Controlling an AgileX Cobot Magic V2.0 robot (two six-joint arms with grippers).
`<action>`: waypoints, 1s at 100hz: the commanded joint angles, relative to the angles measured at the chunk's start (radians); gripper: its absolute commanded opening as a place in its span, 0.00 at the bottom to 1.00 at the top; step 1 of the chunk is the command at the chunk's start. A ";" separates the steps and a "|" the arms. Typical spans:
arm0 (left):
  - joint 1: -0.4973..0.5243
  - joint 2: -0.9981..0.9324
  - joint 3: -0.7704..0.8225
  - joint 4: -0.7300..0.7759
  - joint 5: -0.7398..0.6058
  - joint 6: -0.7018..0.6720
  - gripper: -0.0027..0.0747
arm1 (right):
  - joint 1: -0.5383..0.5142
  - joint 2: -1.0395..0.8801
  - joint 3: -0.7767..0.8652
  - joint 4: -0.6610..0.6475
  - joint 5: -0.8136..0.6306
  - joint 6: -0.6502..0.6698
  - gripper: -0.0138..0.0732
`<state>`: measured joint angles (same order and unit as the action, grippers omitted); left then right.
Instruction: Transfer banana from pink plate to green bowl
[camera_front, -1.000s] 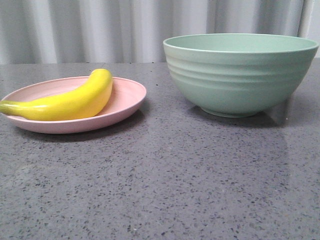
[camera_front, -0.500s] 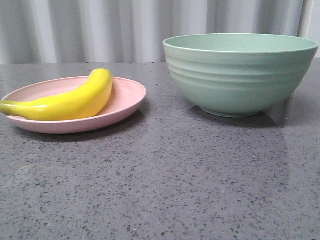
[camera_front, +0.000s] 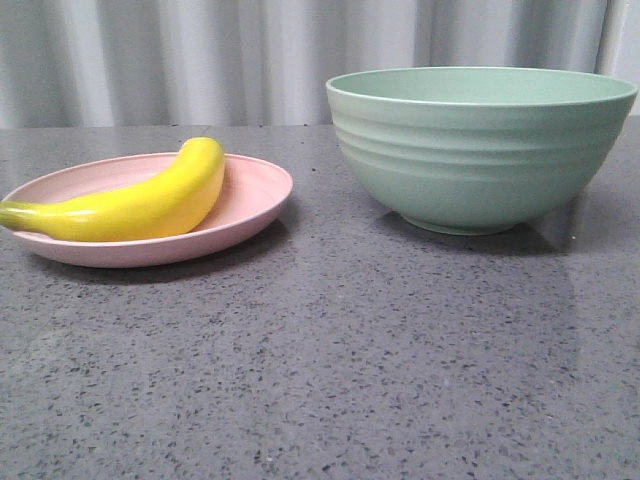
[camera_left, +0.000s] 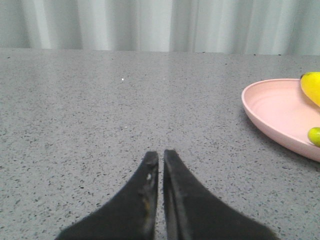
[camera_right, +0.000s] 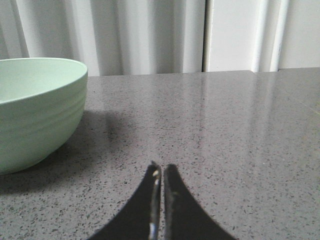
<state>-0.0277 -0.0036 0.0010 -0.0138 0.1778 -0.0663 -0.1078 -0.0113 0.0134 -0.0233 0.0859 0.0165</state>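
Front view: the banana (camera_front: 140, 203) is seen lying on its side on the pink plate (camera_front: 255, 190), greenish stem end reaching the plate's left rim. The green bowl (camera_front: 480, 150) stands well apart to the right, on the desk (camera_front: 320, 370). The banana's skin is glossy and smooth, so it is judged slippery, light and probably rigid; a grip across the thick middle is advised. The bowl's wall is far taller than the plate, so a high lift is judged necessary. Open desk lies between the two.

Left wrist view: the left pincer (camera_left: 160, 156) is noted nearly closed, empty, low over bare desk, with the plate's rim (camera_left: 260, 112) near it to one side.

Right wrist view: the right pincer (camera_right: 162, 169) is noted nearly closed, empty, beside the bowl (camera_right: 35, 110), not touching.
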 joint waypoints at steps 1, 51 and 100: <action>0.001 -0.033 0.026 0.008 -0.086 -0.009 0.01 | -0.006 -0.016 0.025 0.001 -0.086 -0.009 0.07; 0.001 -0.033 0.026 0.008 -0.087 -0.009 0.01 | -0.006 -0.016 0.025 0.001 -0.086 -0.009 0.07; 0.001 -0.033 -0.002 -0.044 -0.127 -0.009 0.01 | -0.006 -0.016 0.006 0.012 -0.103 -0.009 0.07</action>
<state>-0.0277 -0.0036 0.0010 -0.0328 0.1485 -0.0663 -0.1078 -0.0113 0.0134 -0.0189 0.0896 0.0165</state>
